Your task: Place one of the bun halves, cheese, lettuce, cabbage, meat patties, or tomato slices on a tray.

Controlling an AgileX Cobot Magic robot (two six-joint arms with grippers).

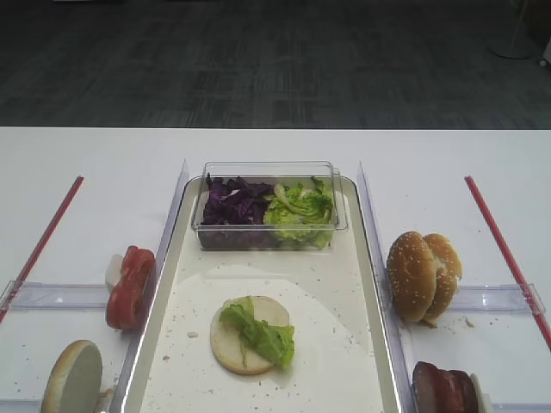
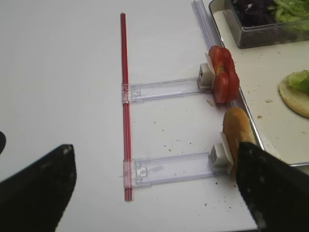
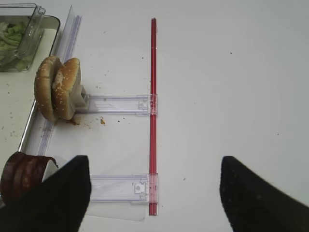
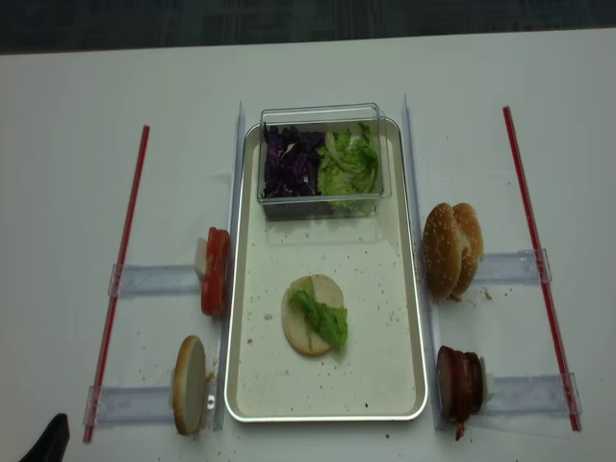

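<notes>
You've got both end effectors parked off the tray: right end effector (image 3: 152, 193) sits at the bottom of the right wrist view, jaws spread wide, nothing between them; left end effector (image 2: 154, 188) at the bottom of the left wrist view, same story, wide apart and empty. The tray (image 4: 409, 318) is centre frame on the worktop (image 1: 103, 155), with one flat bun half (image 1: 250, 335) already on its floor, lower centre, a lettuce leaf (image 1: 258, 334) lying on it. The clear tub (image 1: 269, 206) at the tray's upper end holds cabbage (image 1: 234, 202) on the left and lettuce on the right. Tomato slices (image 1: 129, 286) stand on edge just left of the tray, another bun half (image 1: 72, 379) at lower left, the seeded bun halves (image 1: 422, 275) just right of the tray, meat patties (image 1: 443, 389) at lower right. No cheese that I can see. Risks: everything outside the tray stands on edge against clear plastic holders, so a sideways approach likely tips the stack or grabs two slices at once; the tray rim is right beside them, so a low carry could clip it; a drop off-centre would knock the leaf off the bun. No brands, labels or readable writing anywhere.
</notes>
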